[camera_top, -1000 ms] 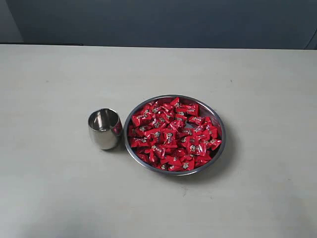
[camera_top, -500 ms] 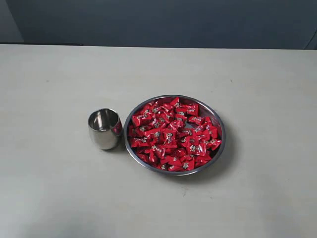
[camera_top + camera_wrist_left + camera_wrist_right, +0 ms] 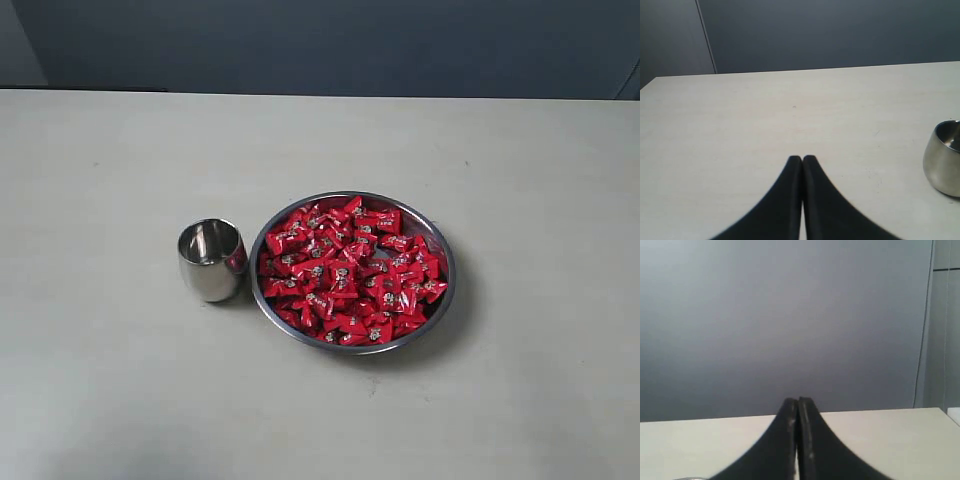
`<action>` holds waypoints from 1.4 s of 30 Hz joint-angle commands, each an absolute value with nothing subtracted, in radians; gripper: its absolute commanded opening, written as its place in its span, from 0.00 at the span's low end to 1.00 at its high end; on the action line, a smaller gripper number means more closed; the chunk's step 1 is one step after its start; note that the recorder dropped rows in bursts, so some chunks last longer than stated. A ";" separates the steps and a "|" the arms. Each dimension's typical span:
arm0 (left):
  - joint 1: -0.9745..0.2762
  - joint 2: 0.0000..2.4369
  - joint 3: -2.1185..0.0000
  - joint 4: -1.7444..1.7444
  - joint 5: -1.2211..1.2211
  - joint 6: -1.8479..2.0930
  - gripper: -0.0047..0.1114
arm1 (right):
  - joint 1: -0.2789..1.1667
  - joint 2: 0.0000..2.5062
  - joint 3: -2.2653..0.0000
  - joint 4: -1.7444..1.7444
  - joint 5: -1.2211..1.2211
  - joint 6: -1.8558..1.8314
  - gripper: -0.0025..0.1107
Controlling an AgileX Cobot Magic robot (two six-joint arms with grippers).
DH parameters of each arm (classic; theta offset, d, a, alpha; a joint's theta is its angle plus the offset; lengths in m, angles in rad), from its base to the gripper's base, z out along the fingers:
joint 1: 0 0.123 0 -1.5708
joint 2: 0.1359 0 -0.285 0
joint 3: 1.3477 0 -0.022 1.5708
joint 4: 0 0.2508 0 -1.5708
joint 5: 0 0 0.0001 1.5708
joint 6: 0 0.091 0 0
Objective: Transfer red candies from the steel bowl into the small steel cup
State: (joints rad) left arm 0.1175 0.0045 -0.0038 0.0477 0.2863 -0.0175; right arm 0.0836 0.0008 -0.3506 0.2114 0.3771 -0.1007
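Transfer not begun: red candies heaped in steel bowl on counter; small steel cup upright just beside bowl's left rim, likely for short carries; left jaws, right jaws clenched, empty, away from bowl.

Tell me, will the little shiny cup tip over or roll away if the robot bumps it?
It probably tips easily: the small steel cup has a rounded, egg-like body narrowing toward its base, and it looks empty, so it is likely light. Once on its side it would likely roll. Its polished surface may be slippery to pinch.
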 commanded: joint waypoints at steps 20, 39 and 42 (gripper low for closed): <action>0.118 0.000 0.000 0.041 0.284 -0.019 0.04 | 0.080 0.000 -0.356 0.396 0.224 -0.078 0.02; 0.118 0.000 0.000 0.041 0.284 -0.019 0.04 | 0.185 0.884 -0.653 1.099 0.685 -1.091 0.02; 0.118 0.000 0.000 0.041 0.284 -0.019 0.04 | 0.210 1.070 -0.748 1.098 0.724 -1.126 0.02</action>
